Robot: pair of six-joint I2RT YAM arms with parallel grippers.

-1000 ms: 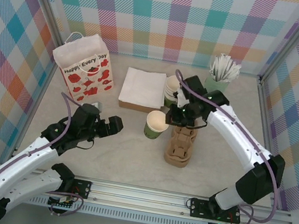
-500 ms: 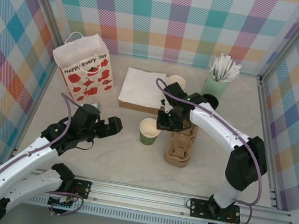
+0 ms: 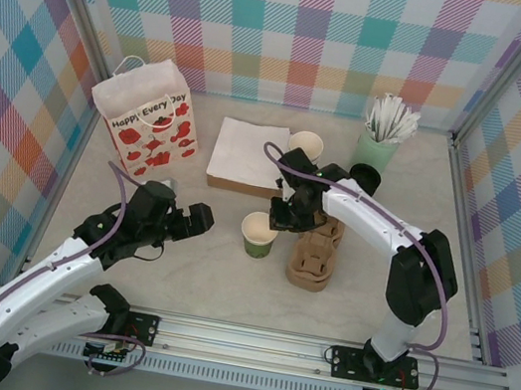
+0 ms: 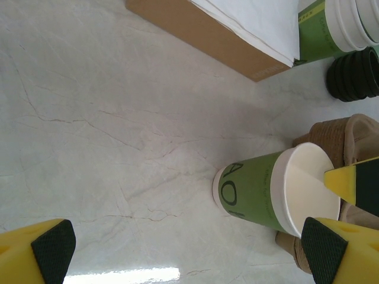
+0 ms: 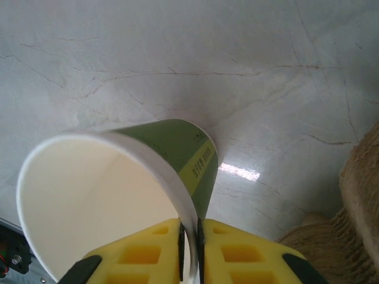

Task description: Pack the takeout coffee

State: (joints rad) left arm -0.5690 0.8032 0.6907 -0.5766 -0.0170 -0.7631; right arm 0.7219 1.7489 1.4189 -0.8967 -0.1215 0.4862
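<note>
The takeout coffee (image 3: pixel 259 232), a small paper cup with a cream rim and a green wall, stands upright on the marble table, left of the brown pulp carrier (image 3: pixel 315 255). My right gripper (image 3: pixel 282 219) reaches in from the right and is shut on the cup's rim. In the right wrist view its yellow pads (image 5: pixel 190 236) pinch the cup (image 5: pixel 177 154) wall, one inside and one outside. My left gripper (image 3: pixel 198 219) stands open a short way left of the cup. The left wrist view shows the cup (image 4: pixel 260 192) ahead, between the wide-apart fingertips (image 4: pixel 188 248).
A poppy-print paper bag (image 3: pixel 148 120) stands at the back left. White napkins on a brown box (image 3: pixel 248 152) lie behind the cup. A nested stack of cups (image 3: pixel 305 147), black lids (image 3: pixel 366 177) and a pale green tumbler of white sticks (image 3: pixel 381 141) are at the back right.
My right arm has carried the cup leftward and toward the near edge, down onto the table beside the carrier. The left arm has not moved.
</note>
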